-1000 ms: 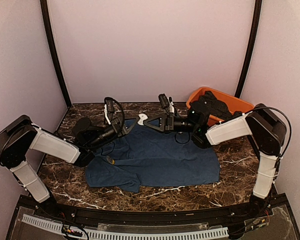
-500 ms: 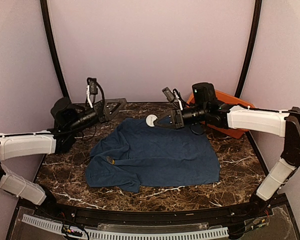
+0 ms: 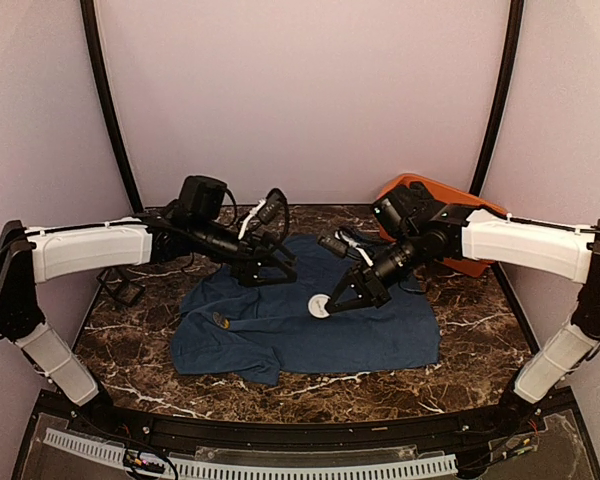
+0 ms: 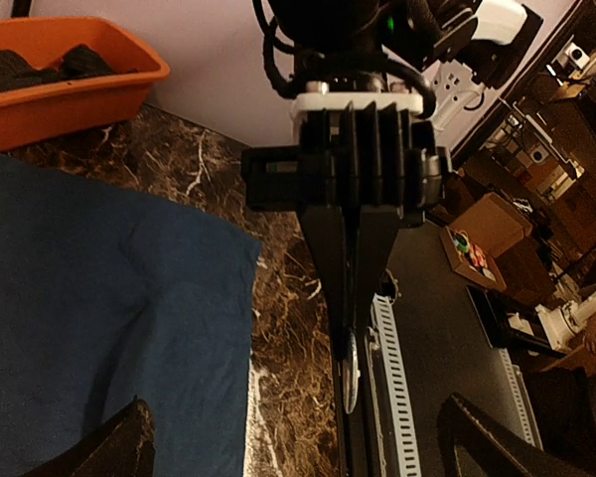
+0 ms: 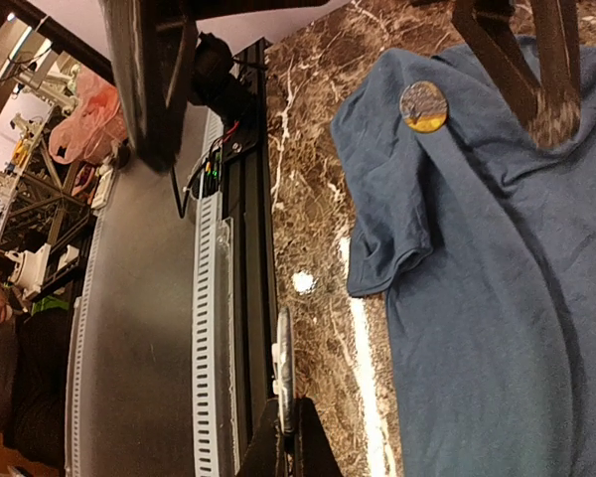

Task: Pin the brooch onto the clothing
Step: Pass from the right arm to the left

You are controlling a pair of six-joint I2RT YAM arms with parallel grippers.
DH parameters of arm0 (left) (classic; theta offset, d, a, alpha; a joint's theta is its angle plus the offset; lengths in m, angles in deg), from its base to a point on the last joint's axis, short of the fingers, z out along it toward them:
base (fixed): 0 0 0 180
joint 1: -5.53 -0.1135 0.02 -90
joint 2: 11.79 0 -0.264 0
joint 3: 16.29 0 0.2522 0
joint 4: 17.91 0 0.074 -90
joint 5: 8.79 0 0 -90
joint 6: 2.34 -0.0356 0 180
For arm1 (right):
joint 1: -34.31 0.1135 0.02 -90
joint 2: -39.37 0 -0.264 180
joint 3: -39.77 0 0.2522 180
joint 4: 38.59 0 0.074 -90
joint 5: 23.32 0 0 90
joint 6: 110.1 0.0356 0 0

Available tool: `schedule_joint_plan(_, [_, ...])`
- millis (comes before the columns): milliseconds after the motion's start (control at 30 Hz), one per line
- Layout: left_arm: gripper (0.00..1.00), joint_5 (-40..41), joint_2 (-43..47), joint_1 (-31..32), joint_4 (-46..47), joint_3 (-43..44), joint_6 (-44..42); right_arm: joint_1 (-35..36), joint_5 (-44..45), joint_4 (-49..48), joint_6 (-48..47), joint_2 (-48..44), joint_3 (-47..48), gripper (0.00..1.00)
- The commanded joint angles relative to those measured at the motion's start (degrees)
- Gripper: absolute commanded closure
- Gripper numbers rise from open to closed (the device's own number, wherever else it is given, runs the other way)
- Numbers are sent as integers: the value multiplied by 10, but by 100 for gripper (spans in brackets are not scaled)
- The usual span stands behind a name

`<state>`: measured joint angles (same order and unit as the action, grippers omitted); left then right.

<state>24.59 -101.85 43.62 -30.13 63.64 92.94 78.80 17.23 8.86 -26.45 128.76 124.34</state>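
Note:
The clothing [image 3: 380, 330], a dark navy T-shirt, lies spread flat on the marble table. My right gripper [image 3: 330, 302] hovers over its middle, shut on the rim of the brooch [image 3: 319, 306], a white round disc. The right wrist view shows the brooch [image 5: 284, 363] edge-on between the closed fingertips, with the clothing [image 5: 497, 298] to the right. My left gripper [image 3: 285, 270] stands open over the shirt's far part and faces the right gripper. In the left wrist view, the right gripper [image 4: 348, 328] is head-on, the brooch [image 4: 350, 376] at its tip.
A small dark and yellow round badge [image 3: 220, 320] sits on the shirt's left sleeve area, also in the right wrist view as the badge [image 5: 423, 106]. An orange tub [image 3: 405, 186] with dark cloth [image 4: 40, 65] stands at the back right. Bare marble borders the shirt.
The left gripper opened, drew away to the back left, then came back over the shirt. The right gripper carried the brooch from the shirt's far edge down to its middle.

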Motion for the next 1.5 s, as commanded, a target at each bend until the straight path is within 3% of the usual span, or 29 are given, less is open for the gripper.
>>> schedule_joint_plan(0, [1,-20,-14,37,-145,28,-123,15,-2,20,-21,-21,-31,100])
schedule_joint_plan(367, [14,-28,-48,83,-137,52,-104,23,29,37,-23,-10,-32,100])
schedule_joint_plan(500, [34,2,-85,93,-153,75,-93,26,34,38,-24,-4,-27,100])
schedule_joint_plan(767, [39,-26,-99,104,-130,70,-75,27,41,37,-25,-9,-22,100])
schedule_joint_plan(967, [58,-32,-103,104,-122,72,-67,27,45,35,-25,-6,-17,100])
schedule_joint_plan(1033, [59,-20,-103,104,-129,73,-71,27,55,34,-25,-9,-18,100])
schedule_joint_plan(1133, [51,14,-93,104,-126,60,-72,25,67,13,-18,-28,-30,100])
schedule_joint_plan(1233, [50,25,-74,103,-61,29,-39,22,67,-13,-10,-54,-47,100])
schedule_joint_plan(1467, [57,21,-48,88,52,-18,24,16,65,-25,-4,-67,-64,100])
